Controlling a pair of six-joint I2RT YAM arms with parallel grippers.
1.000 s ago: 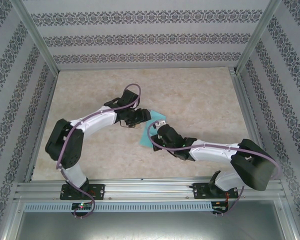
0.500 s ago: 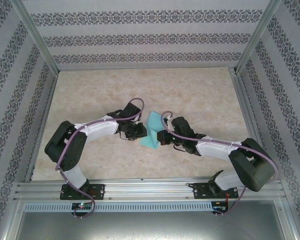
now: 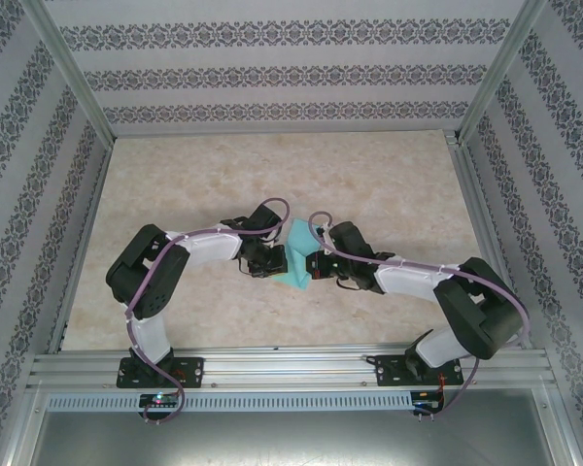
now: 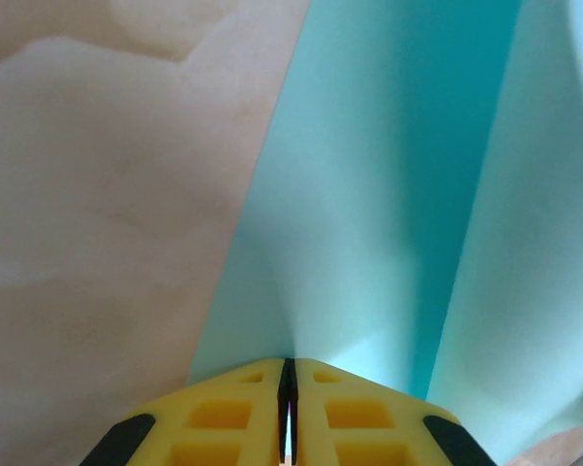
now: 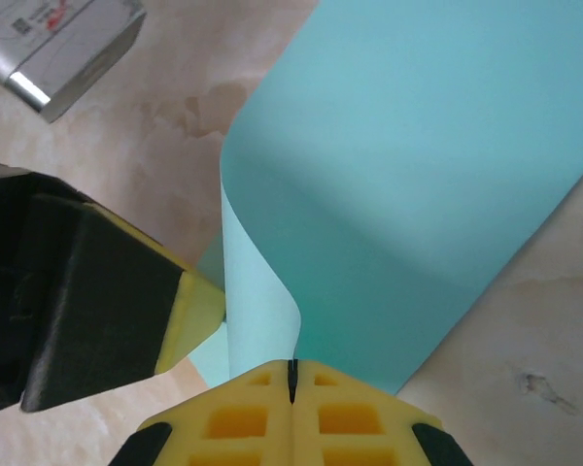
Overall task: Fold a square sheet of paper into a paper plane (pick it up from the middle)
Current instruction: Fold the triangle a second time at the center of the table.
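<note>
While held over table [image 3: 389, 180] centre | paper sheet [image 3: 297, 262]: teal, bowed into a loose curl | left gripper [image 4: 288, 381]: fingers [image 4: 223, 419] together, clamped on one edge of sheet | right gripper [image 5: 292, 379]: fingers [image 5: 241, 425] together, clamped on opposite edge

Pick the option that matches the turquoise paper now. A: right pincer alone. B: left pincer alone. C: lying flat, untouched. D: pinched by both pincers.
D: the square sheet of paper runs into the shut jaws of the left pincer and the right pincer.
</note>
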